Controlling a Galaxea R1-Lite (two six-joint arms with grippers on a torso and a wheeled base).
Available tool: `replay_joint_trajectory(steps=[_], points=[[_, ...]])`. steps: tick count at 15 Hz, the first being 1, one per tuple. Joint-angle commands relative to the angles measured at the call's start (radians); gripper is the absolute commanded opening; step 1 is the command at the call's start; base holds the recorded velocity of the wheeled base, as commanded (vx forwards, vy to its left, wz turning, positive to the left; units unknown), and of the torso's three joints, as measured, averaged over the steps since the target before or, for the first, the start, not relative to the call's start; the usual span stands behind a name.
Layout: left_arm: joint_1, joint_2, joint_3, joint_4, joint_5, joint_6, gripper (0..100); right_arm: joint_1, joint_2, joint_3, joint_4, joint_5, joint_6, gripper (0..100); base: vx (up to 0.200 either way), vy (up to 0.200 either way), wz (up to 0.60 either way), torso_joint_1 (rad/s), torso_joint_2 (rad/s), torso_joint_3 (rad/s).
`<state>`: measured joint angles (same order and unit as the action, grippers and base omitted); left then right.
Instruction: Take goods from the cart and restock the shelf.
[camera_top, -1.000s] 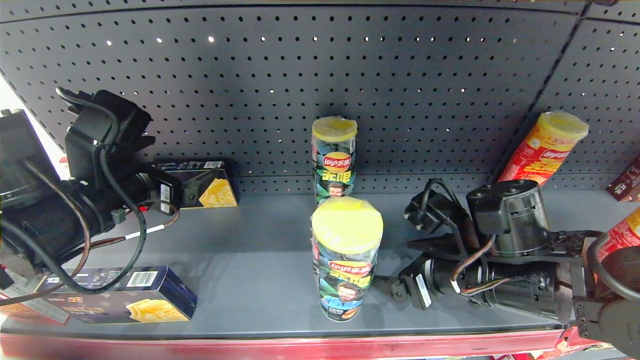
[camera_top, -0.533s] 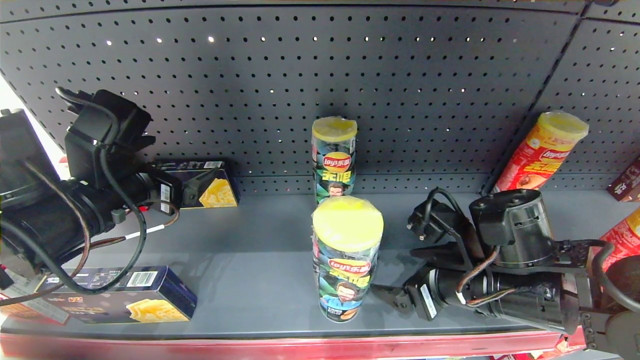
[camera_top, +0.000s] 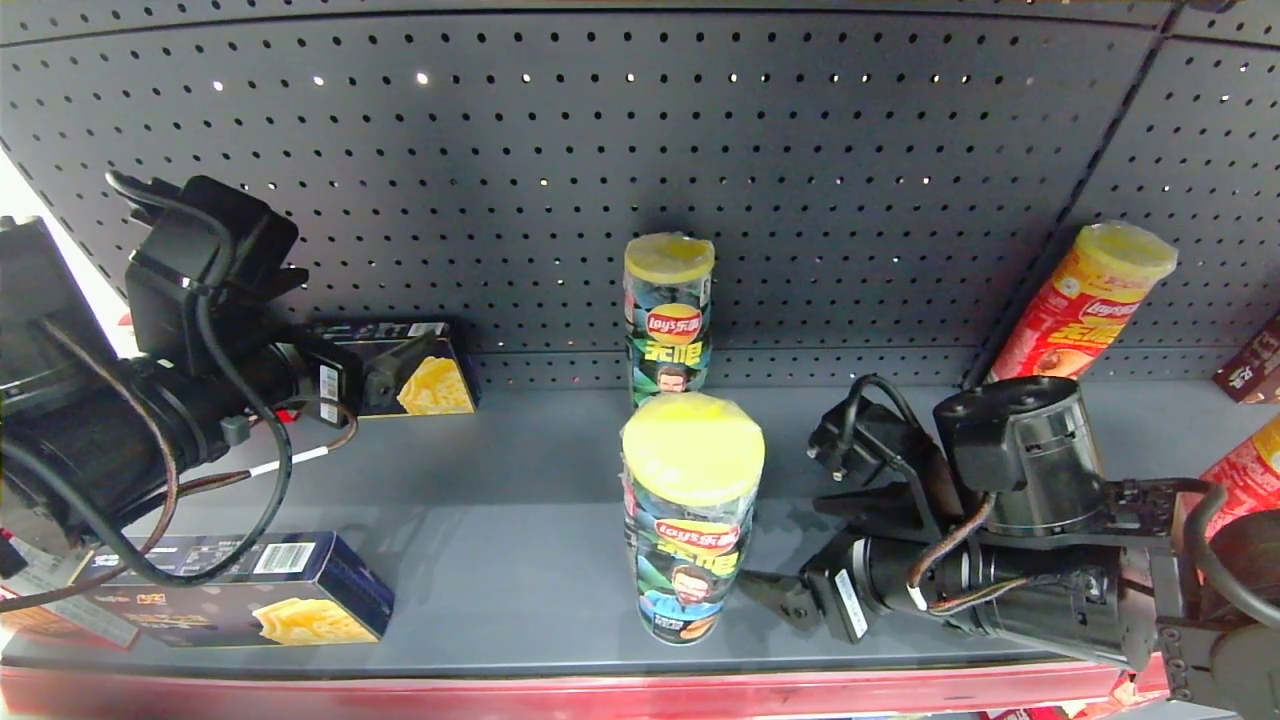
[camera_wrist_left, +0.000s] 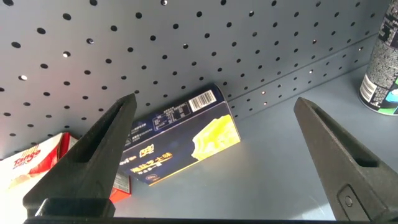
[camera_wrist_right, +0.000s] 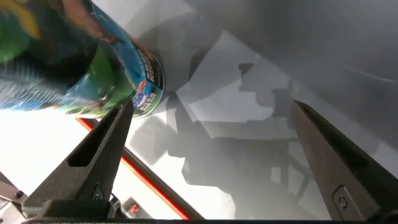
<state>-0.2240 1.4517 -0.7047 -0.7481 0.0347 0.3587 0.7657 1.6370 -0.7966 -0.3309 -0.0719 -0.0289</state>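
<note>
Two chip cans with yellow lids stand mid-shelf, the front can (camera_top: 690, 520) near the shelf's edge and the back can (camera_top: 668, 315) against the pegboard. My right gripper (camera_top: 810, 545) is open just right of the front can, low by its base and clear of it. In the right wrist view the can (camera_wrist_right: 93, 68) lies beyond one finger, outside the gripper (camera_wrist_right: 211, 155). My left gripper (camera_top: 375, 370) is open at the back left, in front of a dark cracker box (camera_top: 430, 380). That box (camera_wrist_left: 180, 134) stands on its long edge, framed by the open left gripper (camera_wrist_left: 217, 155).
A second dark box (camera_top: 250, 590) lies at the front left. A red chip can (camera_top: 1085, 300) leans on the pegboard at the right, with another red can (camera_top: 1250, 465) at the right edge. A red packet (camera_wrist_left: 37, 162) sits beside the back box. The shelf's red lip (camera_top: 600, 690) runs along the front.
My right arm has drawn back slightly toward the shelf's front edge, still right beside the front can. The left arm barely moved. Cans and boxes stay put.
</note>
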Motion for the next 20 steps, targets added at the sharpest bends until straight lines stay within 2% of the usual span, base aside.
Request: replay_joint_trajectory(steps=[1,10,13,15,17,20], points=[[0.002,0.001,0.002,0.001,0.001,0.0,100,0.006,0.007,-0.004,0.0,0.0,0.0,100,0.0,0.0,0.0,0.0,0.0,0.0],[0.0,-0.005,0.01,0.0,0.001,0.0,100,0.003,-0.014,0.005,0.0,-0.006,0.001,100,0.0,0.0,0.0,0.0,0.0,0.0],[-0.005,-0.263,0.143,0.081,0.002,0.003,100,-0.009,-0.172,0.022,-0.037,0.001,0.001,100,0.0,0.0,0.0,0.0,0.0,0.0],[-0.005,-0.419,0.182,0.164,0.01,0.0,100,0.001,-0.278,0.091,-0.062,0.006,0.001,100,0.0,0.0,0.0,0.0,0.0,0.0],[-0.006,-0.534,0.202,0.181,0.008,-0.001,100,0.004,-0.368,0.174,-0.119,0.004,0.0,100,0.0,0.0,0.0,0.0,0.0,0.0],[-0.014,-0.683,0.32,0.199,0.005,-0.012,100,0.018,-0.477,0.313,-0.191,0.0,-0.002,100,0.0,0.0,0.0,0.0,0.0,0.0]])
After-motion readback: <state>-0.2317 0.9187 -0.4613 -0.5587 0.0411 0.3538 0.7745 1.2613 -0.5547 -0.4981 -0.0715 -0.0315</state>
